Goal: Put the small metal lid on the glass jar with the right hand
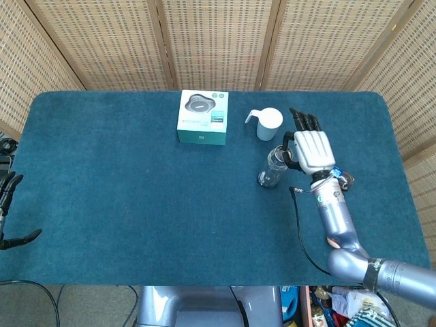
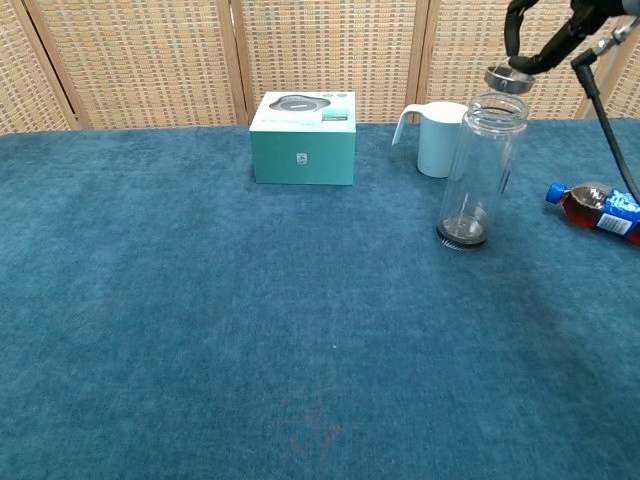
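Note:
The tall glass jar (image 2: 478, 170) stands upright on the blue cloth, right of centre, and also shows in the head view (image 1: 273, 167). My right hand (image 2: 556, 26) is raised above it and pinches the small metal lid (image 2: 508, 80) in its fingertips. The lid hangs tilted just over the right side of the jar's open mouth, close to the rim. From the head camera, my right hand (image 1: 310, 148) covers the lid and the jar's right side. My left hand (image 1: 9, 208) sits at the far left edge, off the table, holding nothing.
A white jug (image 2: 434, 136) stands just behind the jar. A teal box (image 2: 303, 138) sits to its left. A bottle of dark drink (image 2: 600, 209) lies on the cloth to the jar's right. Wicker screens (image 2: 150, 60) close off the back.

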